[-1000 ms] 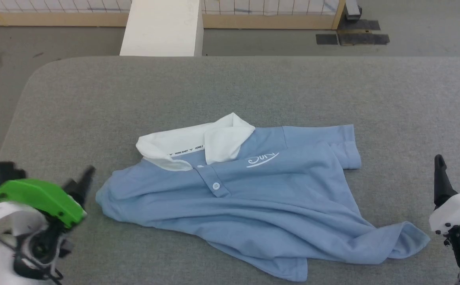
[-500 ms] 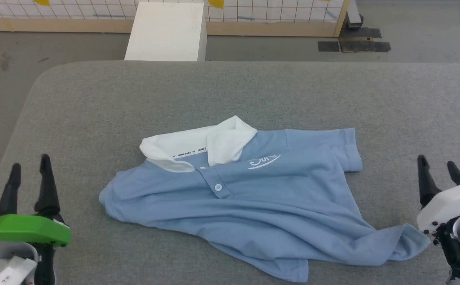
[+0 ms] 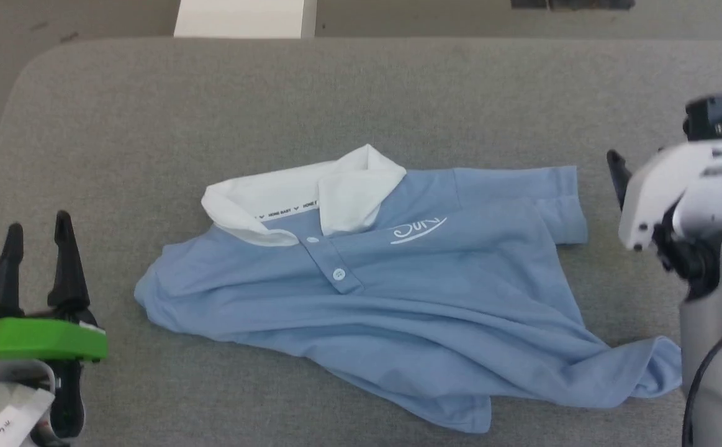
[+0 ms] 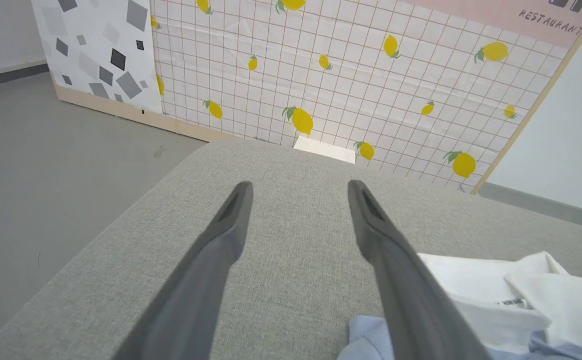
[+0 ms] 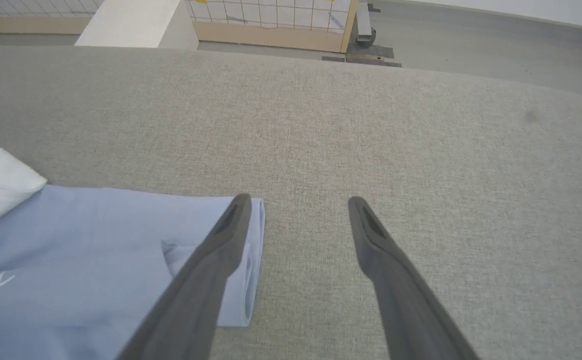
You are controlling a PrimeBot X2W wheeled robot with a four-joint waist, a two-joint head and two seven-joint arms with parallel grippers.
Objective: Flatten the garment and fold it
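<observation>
Grey fabric-covered table [image 3: 398, 93] — rumpled light blue polo shirt [image 3: 410, 304] on it

Head view steeply downward, wrist views low, forward, sharing garment [image 3: 398, 292]

Both arms apart, left fingers [image 3: 67, 267] and right fingers [image 5: 205, 280] spread wide, empty.

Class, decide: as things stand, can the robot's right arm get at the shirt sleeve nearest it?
Probably yes. The right gripper is open at the edge of the garment's sleeve, with nothing but bare table around it.
</observation>
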